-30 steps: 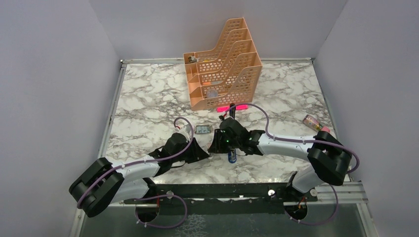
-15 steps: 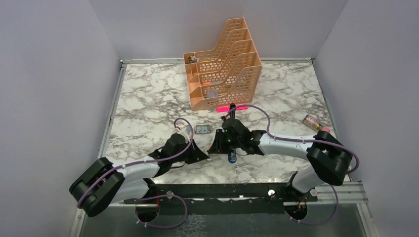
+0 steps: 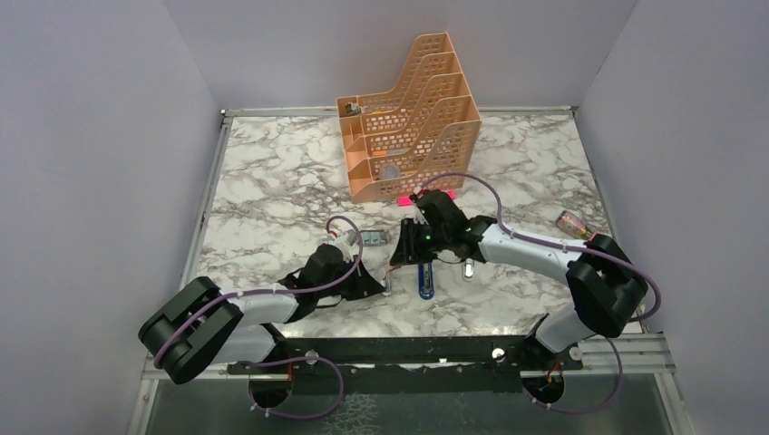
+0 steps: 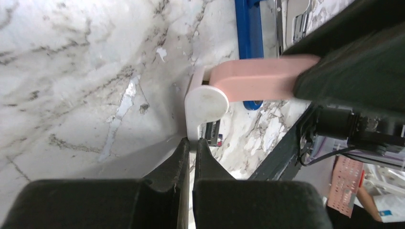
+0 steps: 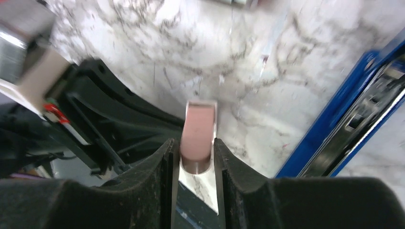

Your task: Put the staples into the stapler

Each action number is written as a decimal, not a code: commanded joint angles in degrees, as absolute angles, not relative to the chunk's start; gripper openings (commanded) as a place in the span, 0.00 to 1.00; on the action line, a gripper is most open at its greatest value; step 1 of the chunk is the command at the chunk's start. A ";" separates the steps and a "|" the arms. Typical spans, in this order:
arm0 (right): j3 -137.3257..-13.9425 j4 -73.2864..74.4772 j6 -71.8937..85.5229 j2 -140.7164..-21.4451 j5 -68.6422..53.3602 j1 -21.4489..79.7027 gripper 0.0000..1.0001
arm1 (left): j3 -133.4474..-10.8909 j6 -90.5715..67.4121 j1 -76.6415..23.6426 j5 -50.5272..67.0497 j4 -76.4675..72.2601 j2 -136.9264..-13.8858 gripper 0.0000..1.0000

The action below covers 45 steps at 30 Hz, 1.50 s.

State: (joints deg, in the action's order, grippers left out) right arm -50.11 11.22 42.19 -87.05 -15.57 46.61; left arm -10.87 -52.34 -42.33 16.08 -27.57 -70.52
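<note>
**tinker_joe:** What are the jaws doing here? On the left gripper (image 4: 191,142), going by its own wrist cam, they're sitting clenched tight, with the tips pressing right at the lower edge of a white rounded part (image 4: 206,101). I can't tell whether they're actually nipping a sliver of it or just touching it.

**marlo88:** Same read here. The right gripper (image 5: 195,143) is letting go of the peach-pink piece (image 5: 197,121), with one finger at each long side. That white part is sitting on the end of it, so both arms are meeting at that one little thing, low over the tabletop (image 3: 272,181).

**tinker_joe:** So where's the stapler (image 3: 426,283) lying?

**marlo88:** It's lying flat on the marble just beside the two grippers, on the near side of the right one, pointing front to back. In the right wrist cam it's running along the right edge, blue with a silvery rail showing next to it.

**tinker_joe:** And the staples (image 3: 373,238)?

**marlo88:** They're sitting on the tabletop just left of the right gripper and a bit beyond the left one, apart from the stapler. It's too small to make out the contents. Further back, the orange desk organiser (image 3: 408,118) is standing upright, and a bright-pink bar (image 3: 404,199) is lying at its front foot, partly hiding behind the right arm.
</note>
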 commanded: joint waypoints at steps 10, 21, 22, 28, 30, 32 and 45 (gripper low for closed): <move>-55.57 7.15 33.49 -94.67 -21.35 44.03 0.42 | -11.41 -47.51 -42.50 19.20 -23.64 -72.67 0.00; -50.87 2.69 34.21 -89.97 -18.81 44.03 0.65 | -11.22 -50.50 -42.39 16.33 -23.05 -72.94 0.00; -50.78 2.52 34.53 -89.61 -18.14 44.03 0.66 | -10.98 -51.30 -42.34 15.97 -22.95 -72.88 0.00; -49.20 0.49 36.55 -85.75 -14.40 44.03 0.67 | -9.15 -55.79 -40.24 16.56 -22.53 -72.20 0.00; -48.88 0.50 36.82 -84.33 -13.52 44.03 0.67 | -8.89 -56.68 -39.39 17.03 -21.95 -72.16 0.03; -48.68 0.49 36.96 -83.25 -12.81 44.03 0.67 | -8.88 -56.99 -38.55 17.11 -20.99 -72.41 0.08; -48.76 2.71 35.28 -80.86 -11.75 44.03 0.66 | -10.97 -54.22 -36.74 13.62 -10.71 -71.01 0.22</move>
State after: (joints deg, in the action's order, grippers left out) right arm -49.06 2.28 36.38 -82.15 -13.96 43.88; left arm -11.11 -57.89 -37.34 18.70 -22.44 -71.75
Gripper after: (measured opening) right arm 0.669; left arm 0.215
